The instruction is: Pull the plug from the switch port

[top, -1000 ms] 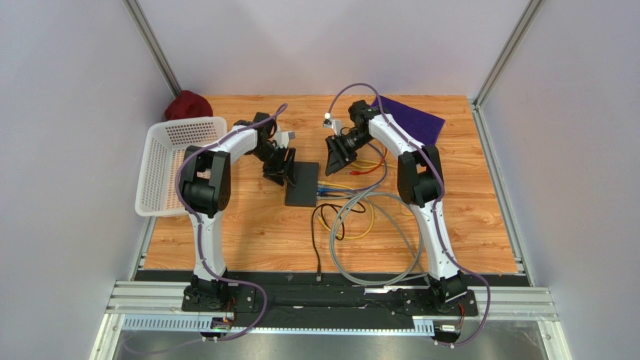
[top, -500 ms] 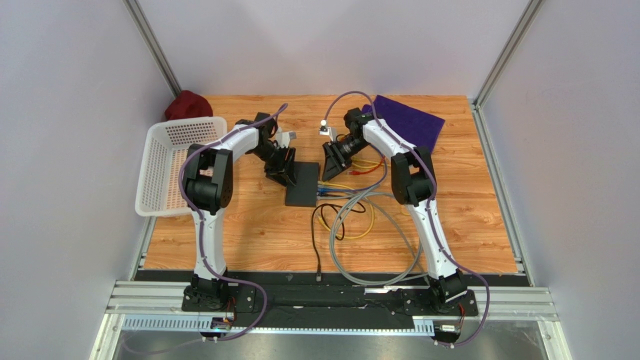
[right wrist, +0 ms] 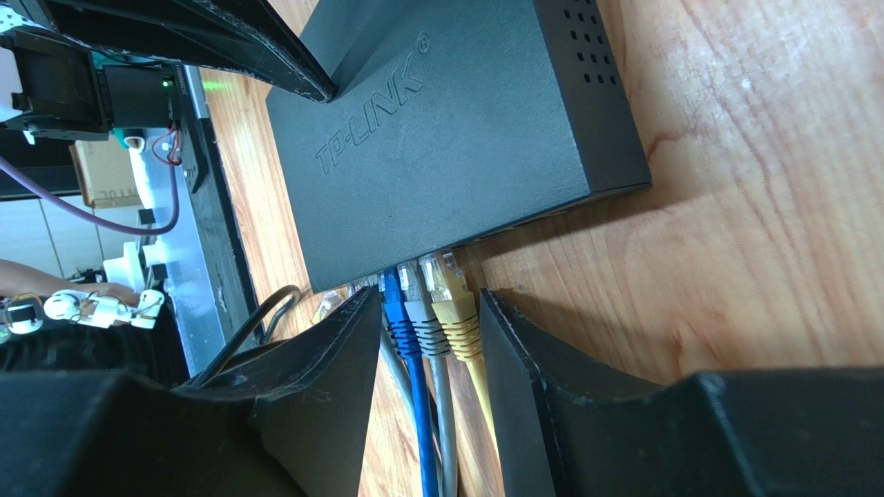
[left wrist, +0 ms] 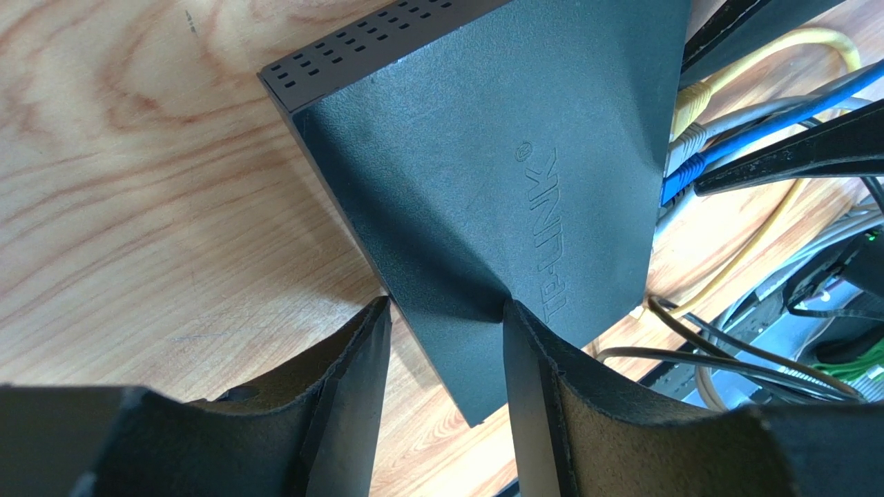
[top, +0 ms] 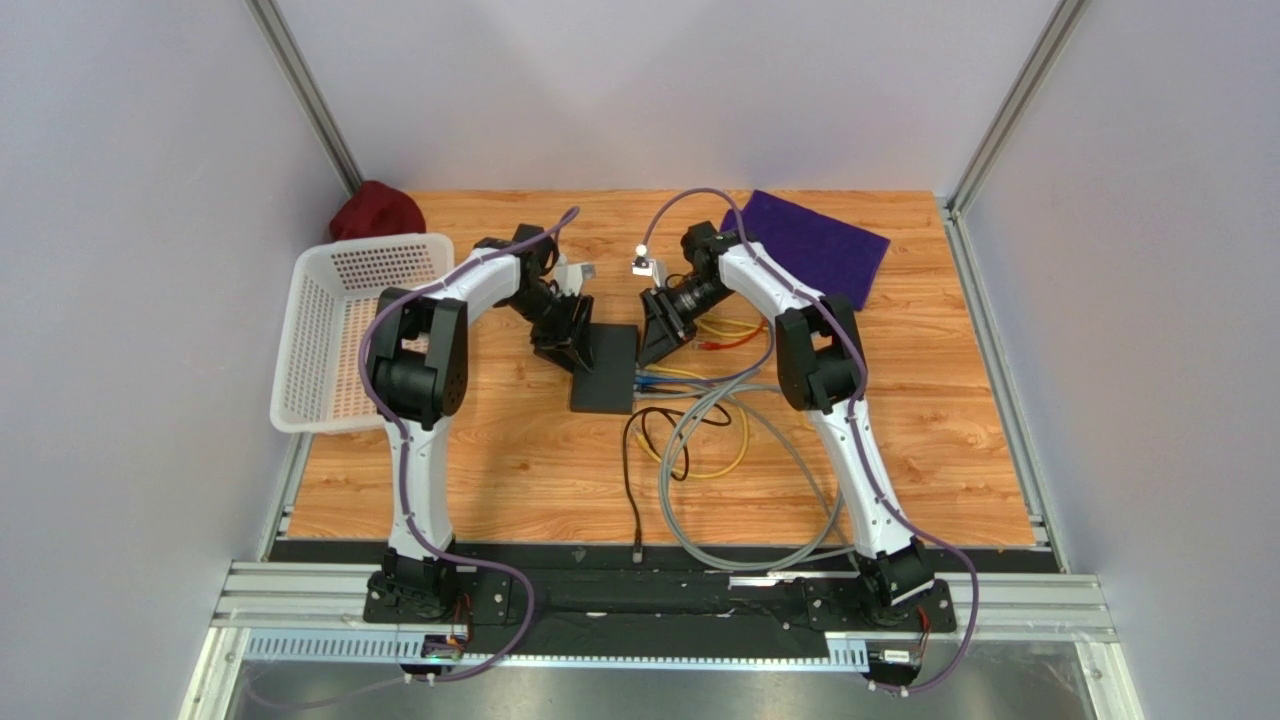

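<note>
The switch (top: 604,375) is a flat black box at mid-table, and its plain top fills the left wrist view (left wrist: 488,135). My left gripper (left wrist: 444,305) is shut on its near left corner, one fingertip (left wrist: 380,311) against the side edge and the other resting on the top. Several plugs sit side by side in its right edge, among them blue (right wrist: 395,295), grey (right wrist: 422,295) and yellow (right wrist: 454,295). My right gripper (right wrist: 427,295) stands open astride these three, its fingers close beside the outer ones. From above, the right gripper (top: 658,333) hangs over that ported edge.
Cables in grey, yellow and black loop on the wood (top: 721,480) in front of the switch. A white mesh basket (top: 353,323) stands at the left edge. A purple cloth (top: 819,240) lies back right and a red cloth (top: 376,210) back left.
My right gripper has moved left onto the switch's ported edge and its jaws have narrowed around the plugs. The left jaws have closed a little onto the switch's corner.
</note>
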You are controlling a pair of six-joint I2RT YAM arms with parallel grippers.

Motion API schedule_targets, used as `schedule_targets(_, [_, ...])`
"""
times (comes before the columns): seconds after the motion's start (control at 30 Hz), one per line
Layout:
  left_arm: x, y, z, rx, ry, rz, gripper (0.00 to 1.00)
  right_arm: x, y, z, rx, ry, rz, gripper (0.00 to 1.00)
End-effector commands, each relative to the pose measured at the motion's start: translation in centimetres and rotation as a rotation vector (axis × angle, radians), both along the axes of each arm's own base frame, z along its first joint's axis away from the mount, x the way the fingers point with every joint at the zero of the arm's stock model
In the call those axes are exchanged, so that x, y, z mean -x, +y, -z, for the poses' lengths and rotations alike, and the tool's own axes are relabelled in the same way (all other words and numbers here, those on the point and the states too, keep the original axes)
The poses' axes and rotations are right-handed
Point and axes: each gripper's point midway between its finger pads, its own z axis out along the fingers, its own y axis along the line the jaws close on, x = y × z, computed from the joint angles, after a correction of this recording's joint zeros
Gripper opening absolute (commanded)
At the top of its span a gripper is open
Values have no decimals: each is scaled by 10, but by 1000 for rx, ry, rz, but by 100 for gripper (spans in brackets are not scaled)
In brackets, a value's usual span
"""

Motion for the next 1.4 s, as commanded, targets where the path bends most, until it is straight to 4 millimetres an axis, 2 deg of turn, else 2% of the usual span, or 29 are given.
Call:
schedule_targets(0.0, [-4, -2, 8, -30, -17, 25, 52, -1, 1, 20, 30, -9, -9, 47])
schedule_targets(0.23, [-4, -1, 9, -33, -17, 26, 52, 6, 3, 30, 51, 5, -22, 44])
schedule_targets(0.47, [-3, 0, 10, -42, -17, 29, 53, -4, 2, 40, 112, -30, 8, 44])
schedule_targets(0.9, [-3, 0, 11, -42, -14, 30, 53, -4, 2, 56, 221, -54, 24, 43])
schedule_targets(1.07, [-3, 1, 11, -44, -15, 30, 53, -3, 3, 59, 239, -62, 20, 41])
schedule_targets(1.23, [-3, 1, 11, -44, -13, 30, 53, -2, 3, 60, 259, -65, 23, 34])
schedule_targets(1.37, [-2, 0, 12, -39, -8, 30, 53, 1, 3, 62, 272, -64, 19, 32])
